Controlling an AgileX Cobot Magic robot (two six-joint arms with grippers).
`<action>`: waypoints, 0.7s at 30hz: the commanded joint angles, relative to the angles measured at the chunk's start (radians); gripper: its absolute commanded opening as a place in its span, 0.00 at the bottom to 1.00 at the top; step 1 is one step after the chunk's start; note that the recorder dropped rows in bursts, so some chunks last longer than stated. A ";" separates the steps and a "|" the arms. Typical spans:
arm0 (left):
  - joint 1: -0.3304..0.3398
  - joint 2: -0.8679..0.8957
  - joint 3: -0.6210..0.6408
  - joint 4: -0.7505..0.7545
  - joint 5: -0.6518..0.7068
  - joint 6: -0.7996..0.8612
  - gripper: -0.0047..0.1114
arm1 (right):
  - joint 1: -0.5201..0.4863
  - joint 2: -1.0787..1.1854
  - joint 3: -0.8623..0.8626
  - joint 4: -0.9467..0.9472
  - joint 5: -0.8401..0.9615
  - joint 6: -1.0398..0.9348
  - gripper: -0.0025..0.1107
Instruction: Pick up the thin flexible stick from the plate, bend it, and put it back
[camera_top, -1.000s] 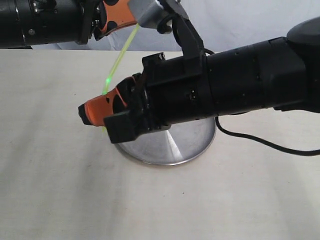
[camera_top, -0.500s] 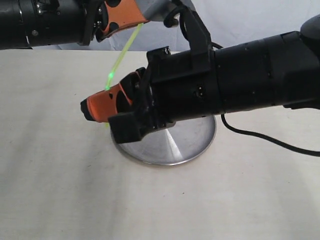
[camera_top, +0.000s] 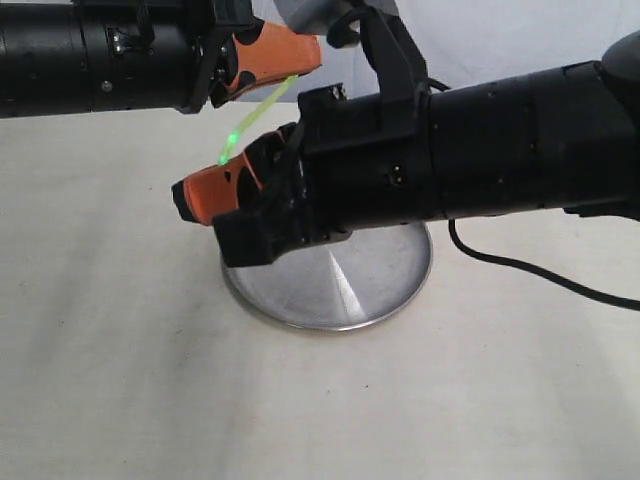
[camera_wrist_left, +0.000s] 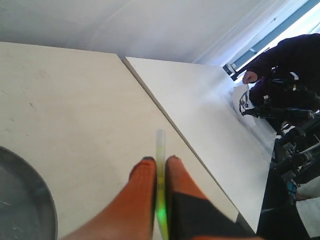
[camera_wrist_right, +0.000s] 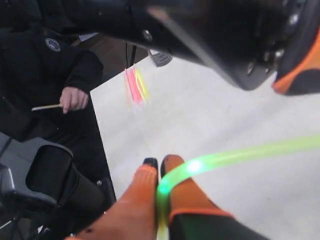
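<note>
Left tool (camera_top: 300, 62) and right tool (camera_top: 195, 198), both orange-fingered, each clamp one end of the thin yellow-green translucent plastic stick (camera_top: 255, 115), in the air and clear of the round brushed-steel plate (camera_top: 330, 290) on the pale desk (camera_top: 120, 380); we judge the bend is in hand. Our left wrist shows the pinch, with a white backdrop (camera_wrist_left: 100, 25) behind. Our right wrist shows a slight curve: next, bring the ends closer gently. A dark-clothed person (camera_wrist_right: 50, 65) sits beyond.

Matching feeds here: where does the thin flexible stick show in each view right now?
Exterior: the thin flexible stick slants between the left pincer and the right pincer.
Left wrist: stick clamped between the orange fingers, tip poking past them.
Right wrist: stick curves away from the orange fingers, glowing green.
Shared landmark: the pale tabletop, in all three.
</note>
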 joint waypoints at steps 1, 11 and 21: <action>-0.004 0.009 0.000 0.019 -0.006 0.023 0.04 | -0.001 -0.027 -0.004 0.089 -0.056 -0.016 0.01; -0.004 0.009 0.000 0.019 0.003 0.043 0.04 | -0.001 -0.034 -0.004 0.136 -0.147 -0.017 0.01; -0.004 0.009 0.000 0.019 0.004 0.043 0.04 | -0.001 -0.062 -0.004 0.136 -0.233 -0.017 0.01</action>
